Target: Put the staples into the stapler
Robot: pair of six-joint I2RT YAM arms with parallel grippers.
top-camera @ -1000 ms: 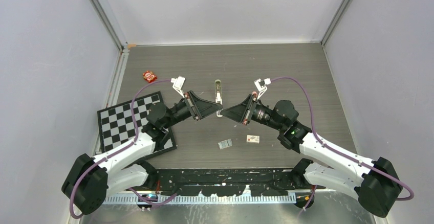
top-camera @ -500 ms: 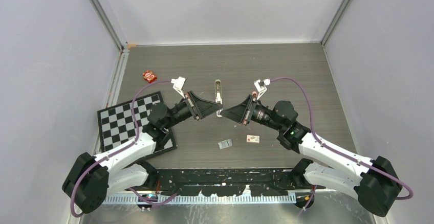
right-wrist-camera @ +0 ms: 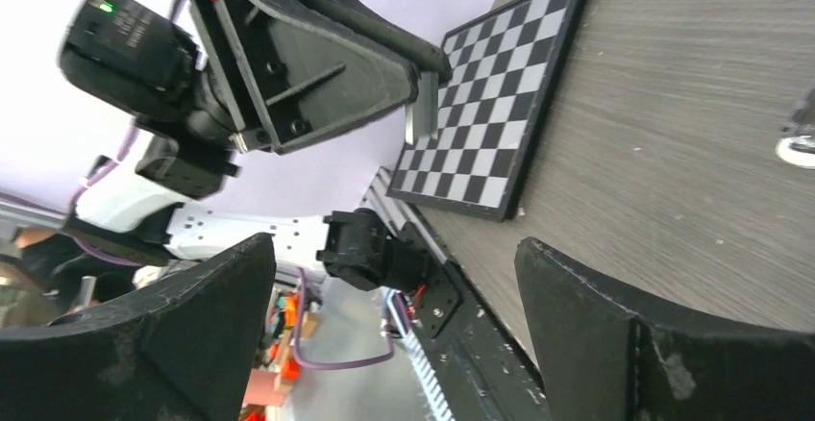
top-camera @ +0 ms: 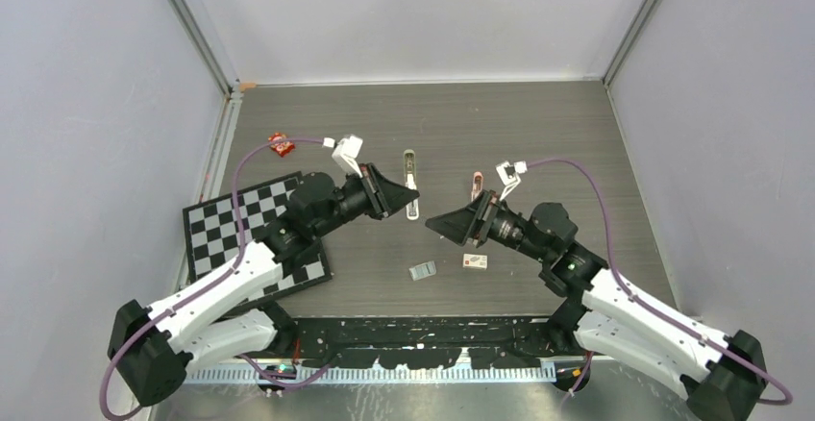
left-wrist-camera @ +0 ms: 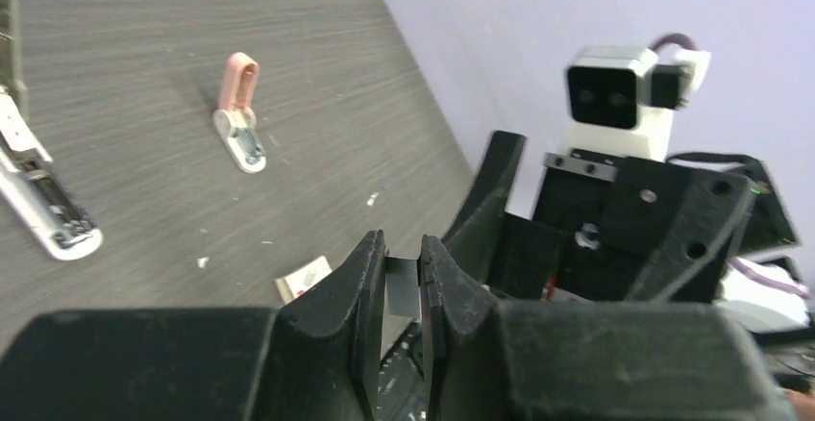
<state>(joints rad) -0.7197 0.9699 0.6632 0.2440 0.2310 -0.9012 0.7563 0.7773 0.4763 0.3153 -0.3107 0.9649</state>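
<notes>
Silvery-grey staples (left-wrist-camera: 404,288) sit pinched between the fingers of the left tool (left-wrist-camera: 402,248), which is closed down on the little strip and holds it up off the worktop (top-camera: 538,123). The right wrist view shows the same from the other side: a small grey block gripped at the very tip of the left tool. The right tool (top-camera: 434,221) is spread wide with nothing in it, and faces the left one from close by.

The stapler (top-camera: 410,164) lies on the worktop just beyond the left tool. It looks swung open, its pale top and white lower part stretched out in one line. A pink piece (top-camera: 476,185) lies to its right, apart from it, and a small box (top-camera: 475,261) lies nearer the arms.

The step in hand seems to be carrying the strip to the stapler; the loading itself is not yet done. The next move, as I judge it, is to turn the strip in line with the open channel, lower it in squarely, then let go. The right tool may have to steady the stapler, since so light a thing could slide when pushed.
</notes>
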